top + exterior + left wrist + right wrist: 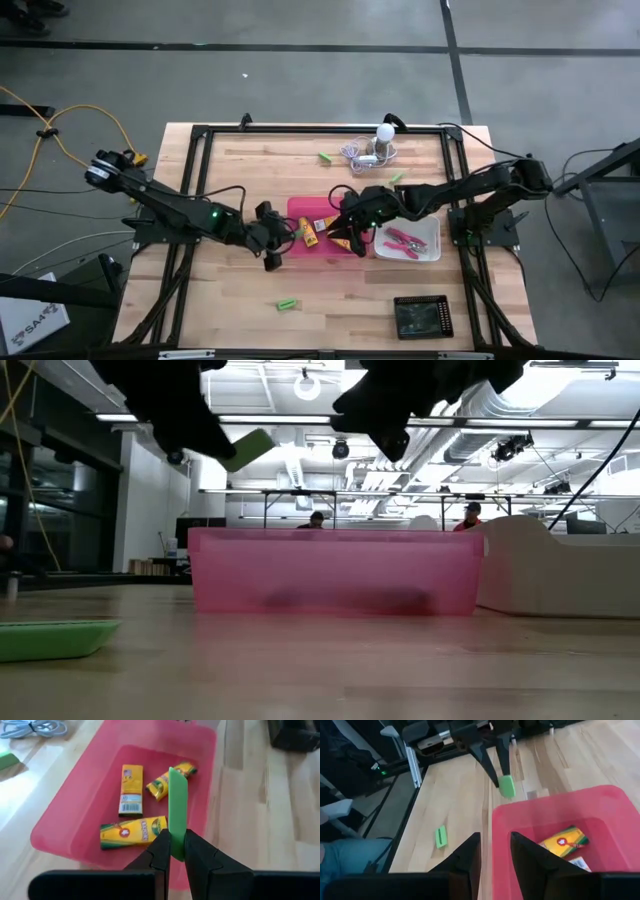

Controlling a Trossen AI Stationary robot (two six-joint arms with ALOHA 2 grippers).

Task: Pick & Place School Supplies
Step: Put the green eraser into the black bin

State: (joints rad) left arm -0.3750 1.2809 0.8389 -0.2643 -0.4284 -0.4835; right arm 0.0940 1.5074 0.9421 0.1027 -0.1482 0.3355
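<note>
Between the left gripper (pixel 177 851) fingers: green stick (pixel 177 805) being pinched at its lower end.
Stick is appearing light, stiff and smooth; gripping across its flat faces near one end is suiting it. Beyond the fingertips, the pink tray (pixel 57 827) is holding three yellow-orange blocks (pixel 131 789). Right gripper (pixel 495 847) is hovering over the tray rim, fingers spread, gripping nothing. Beside it, the white tray (pixel 432 232) is holding pink-handled scissors (pixel 403 242).

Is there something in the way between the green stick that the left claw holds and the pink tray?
Nothing visible blocks it. The left claw holds the green stick slanted at the pink tray edge, and three yellow boxes lie in the tray with bare floor between. The right claw, holding nothing, hovers over the tray's other end, apart from the stick.
</note>
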